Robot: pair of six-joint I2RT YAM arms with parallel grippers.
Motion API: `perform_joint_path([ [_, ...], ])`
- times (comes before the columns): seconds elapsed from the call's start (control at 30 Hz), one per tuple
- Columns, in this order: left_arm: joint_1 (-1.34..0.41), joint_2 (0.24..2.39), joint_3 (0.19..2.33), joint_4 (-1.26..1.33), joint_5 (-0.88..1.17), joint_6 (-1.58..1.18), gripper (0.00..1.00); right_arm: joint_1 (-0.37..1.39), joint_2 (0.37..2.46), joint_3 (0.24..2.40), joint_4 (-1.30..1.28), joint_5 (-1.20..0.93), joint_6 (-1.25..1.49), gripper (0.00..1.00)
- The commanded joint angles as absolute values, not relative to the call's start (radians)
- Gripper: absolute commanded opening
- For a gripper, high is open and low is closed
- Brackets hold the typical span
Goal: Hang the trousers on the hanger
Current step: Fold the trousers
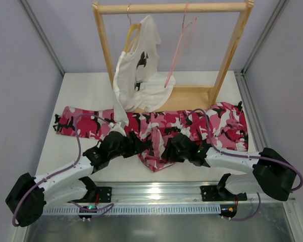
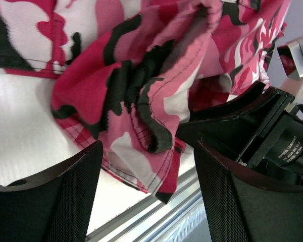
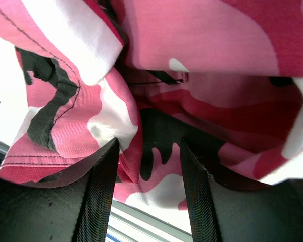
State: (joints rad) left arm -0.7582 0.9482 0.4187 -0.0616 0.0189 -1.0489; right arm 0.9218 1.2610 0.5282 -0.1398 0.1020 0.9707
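Pink camouflage trousers point(image 1: 219, 123) lie across table point(image 1: 86, 91), middle bunched at near edge, well apart from wire hanger point(image 1: 178, 50) on rack point(image 1: 212, 7). Left gripper point(image 2: 147, 151) spread wide, nothing pinched. Right gripper point(image 3: 149, 146) straddles a fold; cannot tell if clamped. Risk: only 1 layer caught, cloth slips on lifting.

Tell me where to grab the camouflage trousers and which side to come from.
Grip the trousers at the bunched fold in the middle of their near edge, coming in low from the near side of the table. There the cloth stands up in thick doubled layers with a stitched edge; the rest, spread to either side, lies flat, offering little to pinch.
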Motion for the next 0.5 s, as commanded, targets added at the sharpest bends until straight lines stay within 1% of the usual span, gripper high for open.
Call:
perform_joint_path([
  [0.0, -0.781, 0.991, 0.446, 0.093, 0.072, -1.005, 0.72, 0.927, 1.255, 0.548, -0.077, 0.115, 0.951, 0.55],
  [0.03, -0.796, 0.999, 0.445, 0.119, 0.089, -1.002, 0.71, 0.927, 1.252, 0.558, -0.077, 0.118, 0.947, 0.55],
  [0.07, -0.804, 1.006, 0.445, 0.138, 0.094, -1.002, 0.65, 0.930, 1.247, 0.563, -0.081, 0.124, 0.942, 0.55],
  [0.13, -0.839, 1.031, 0.451, 0.158, 0.091, -1.002, 0.50, 0.928, 1.250, 0.572, -0.094, 0.138, 0.943, 0.55],
  [0.17, -0.850, 1.043, 0.468, 0.141, 0.084, -1.002, 0.40, 0.928, 1.255, 0.575, -0.100, 0.140, 0.953, 0.55],
  [0.23, -0.891, 1.069, 0.485, 0.036, 0.052, -1.009, 0.31, 0.925, 1.261, 0.577, -0.095, 0.138, 0.959, 0.55],
  [0.27, -0.908, 1.069, 0.488, 0.006, 0.010, -1.014, 0.24, 0.928, 1.265, 0.577, -0.094, 0.137, 0.959, 0.55],
  [0.33, -0.948, 1.069, 0.474, -0.066, -0.049, -1.044, 0.18, 0.927, 1.278, 0.577, -0.089, 0.135, 0.962, 0.55],
  [0.37, -0.954, 1.071, 0.465, -0.075, -0.066, -1.054, 0.13, 0.927, 1.278, 0.575, -0.089, 0.135, 0.962, 0.55],
  [0.47, -0.957, 1.115, 0.459, -0.130, -0.071, -1.072, 0.06, 0.927, 1.273, 0.563, -0.078, 0.129, 0.968, 0.55],
])
